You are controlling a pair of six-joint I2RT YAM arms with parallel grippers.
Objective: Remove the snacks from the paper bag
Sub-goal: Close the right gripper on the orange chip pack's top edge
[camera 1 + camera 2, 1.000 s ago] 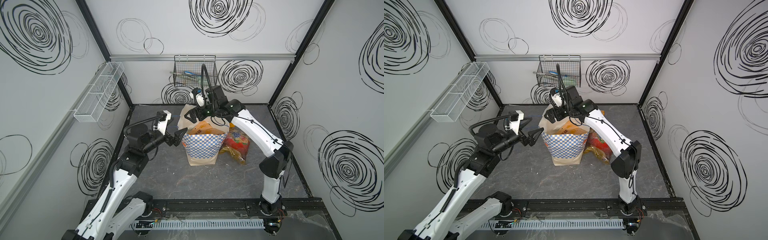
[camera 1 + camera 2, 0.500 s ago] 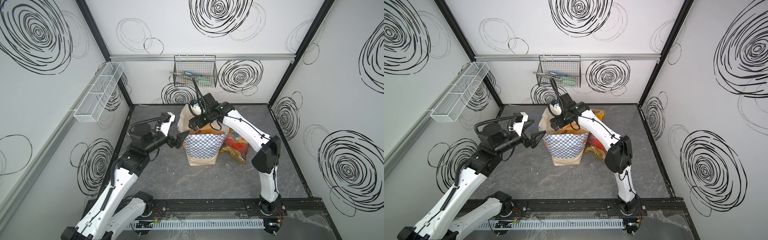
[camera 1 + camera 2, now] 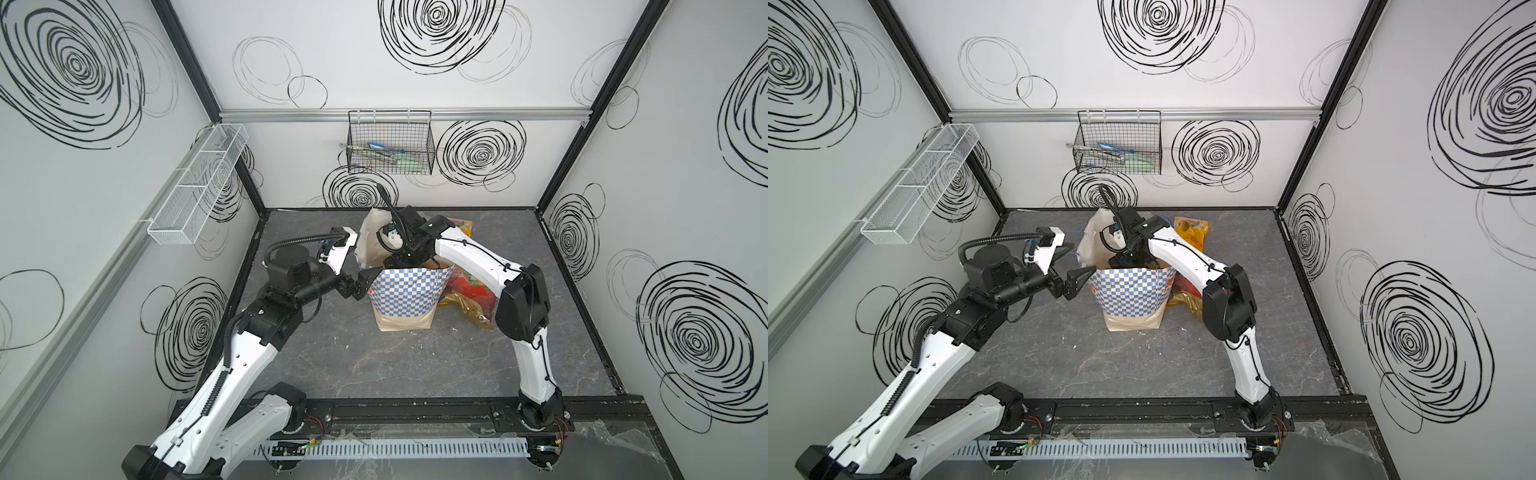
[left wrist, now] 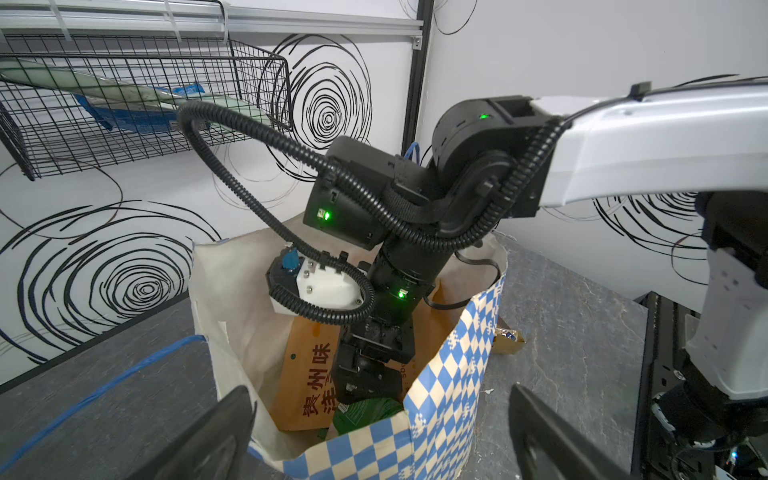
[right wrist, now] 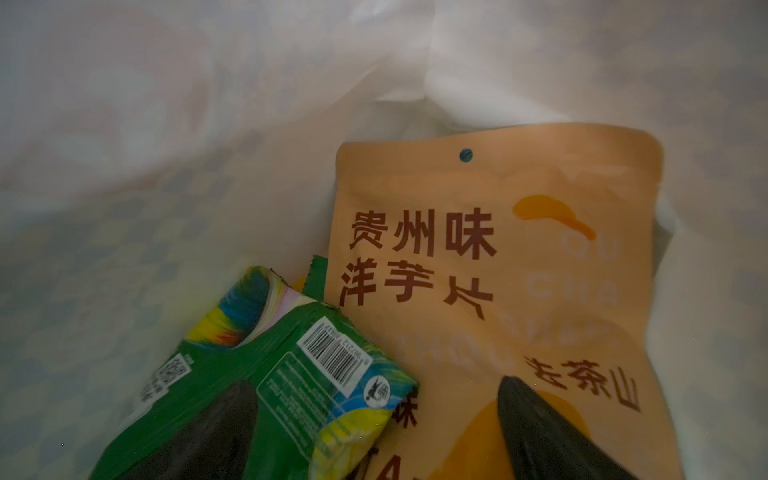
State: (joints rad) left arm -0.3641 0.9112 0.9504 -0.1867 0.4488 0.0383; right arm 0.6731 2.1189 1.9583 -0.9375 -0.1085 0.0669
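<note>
Paper bag [image 3: 405,299], checkered blue and white, stands upright on the gray floor [image 3: 415,365] in both top views, mouth open. Just beside it, on the right arm's side, we see a gold bag [image 3: 469,309] and a red fruit-printed pouch [image 3: 469,286] lying outside. Inside leans an orange pouch [image 5: 498,270] with Chinese characters. The right gripper [image 5: 374,386] reaches deep into the bag, jaws spread wide and gripping nothing, one finger over each packet. The left gripper [image 3: 370,284] hovers at the bag's rim, jaws likewise wide and empty. A small green packet [image 5: 291,395] overlaps the orange pouch's edge.
</note>
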